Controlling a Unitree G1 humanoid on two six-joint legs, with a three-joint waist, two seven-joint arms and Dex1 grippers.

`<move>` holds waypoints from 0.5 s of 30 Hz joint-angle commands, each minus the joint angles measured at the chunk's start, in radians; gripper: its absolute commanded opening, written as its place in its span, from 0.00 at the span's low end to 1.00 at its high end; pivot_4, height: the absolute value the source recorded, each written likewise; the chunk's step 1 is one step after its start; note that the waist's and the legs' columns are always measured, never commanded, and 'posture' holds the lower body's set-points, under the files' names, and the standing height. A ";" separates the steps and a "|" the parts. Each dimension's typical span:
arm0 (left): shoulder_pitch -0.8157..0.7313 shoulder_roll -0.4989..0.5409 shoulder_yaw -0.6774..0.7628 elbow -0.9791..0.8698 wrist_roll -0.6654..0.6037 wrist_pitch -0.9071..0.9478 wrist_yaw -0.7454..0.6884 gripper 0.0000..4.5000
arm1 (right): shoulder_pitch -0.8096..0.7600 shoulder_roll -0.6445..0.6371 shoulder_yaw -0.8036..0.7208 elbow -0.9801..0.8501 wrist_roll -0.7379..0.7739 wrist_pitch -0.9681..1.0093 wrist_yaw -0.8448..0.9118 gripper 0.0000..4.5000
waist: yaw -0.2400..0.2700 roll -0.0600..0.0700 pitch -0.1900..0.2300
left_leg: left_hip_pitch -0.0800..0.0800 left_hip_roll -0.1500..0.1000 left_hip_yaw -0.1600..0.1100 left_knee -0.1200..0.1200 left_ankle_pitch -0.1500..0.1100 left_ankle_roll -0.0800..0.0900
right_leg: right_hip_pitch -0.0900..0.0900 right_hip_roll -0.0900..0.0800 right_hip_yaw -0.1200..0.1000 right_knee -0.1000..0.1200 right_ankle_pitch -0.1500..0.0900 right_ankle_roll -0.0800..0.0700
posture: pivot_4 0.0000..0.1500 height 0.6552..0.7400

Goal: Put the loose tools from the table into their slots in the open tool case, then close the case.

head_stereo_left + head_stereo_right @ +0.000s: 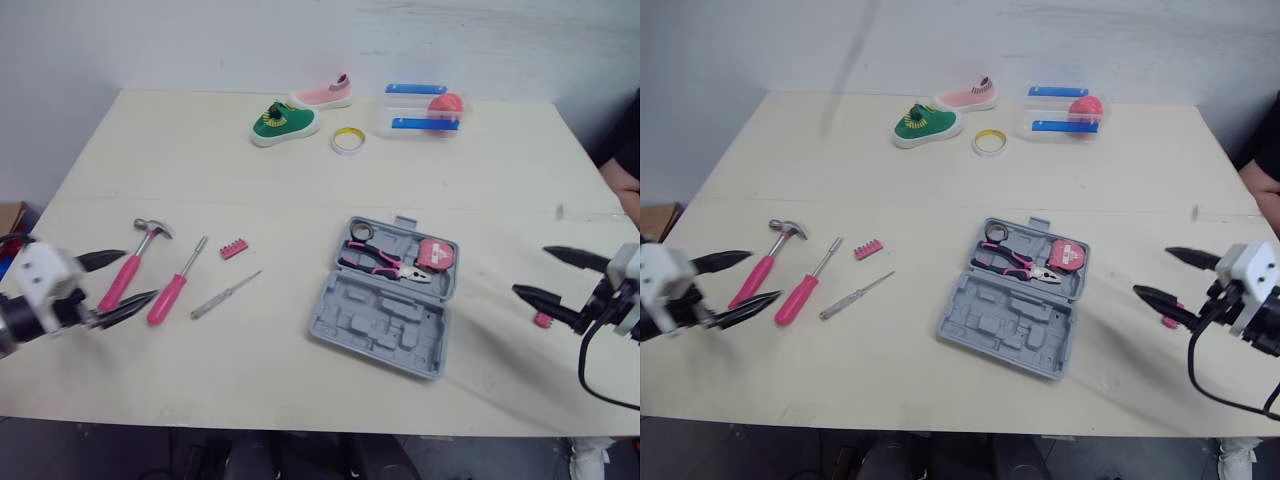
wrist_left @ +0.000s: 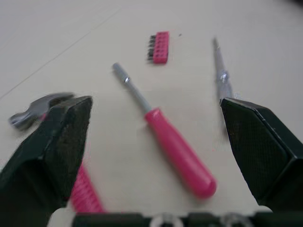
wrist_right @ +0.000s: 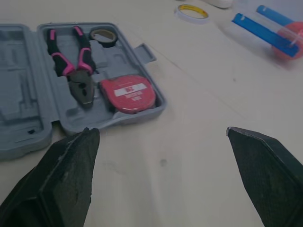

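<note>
Table (image 1: 300,190) with the grey tool case (image 1: 385,300) lying open right of centre. Its far half holds pink-handled pliers (image 1: 385,262), a pink tape measure (image 1: 432,254) and a small tape roll (image 1: 361,232); the near half is bare moulded slots.

I count 4 loose tools to the left of the case, all flat on the table: pink-handled hammer (image 1: 132,262), pink-handled screwdriver (image 1: 175,288) just beside it, slim metal screwdriver (image 1: 225,295) and pink bit strip (image 1: 233,248).

My left gripper (image 1: 140,276) hovers at the hammer's handle end, fingers wide apart, clamped on nothing. In the left wrist view the pink screwdriver lies between the 2 fingers.

My right gripper (image 1: 530,270) hangs right of the case, well apart from it, fingers spread and holding nothing. A small pink object (image 1: 542,320) sits just beside its near finger; I can't tell what it is.

At the far edge: green shoe (image 1: 283,122), pink shoe (image 1: 325,93), yellow tape ring (image 1: 348,140), clear box with blue edge strips.
</note>
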 commanded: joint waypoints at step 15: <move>-0.581 -0.371 -0.643 0.157 0.306 0.172 0.086 0.01 | 0.027 0.064 0.148 0.029 -0.213 -0.150 -0.065 0.00 | 0.002 0.001 0.000 | 0.000 -0.006 0.006 0.013 0.000 0.005 | 0.002 0.004 0.007 0.001 0.004 0.007 | 1.00 1.00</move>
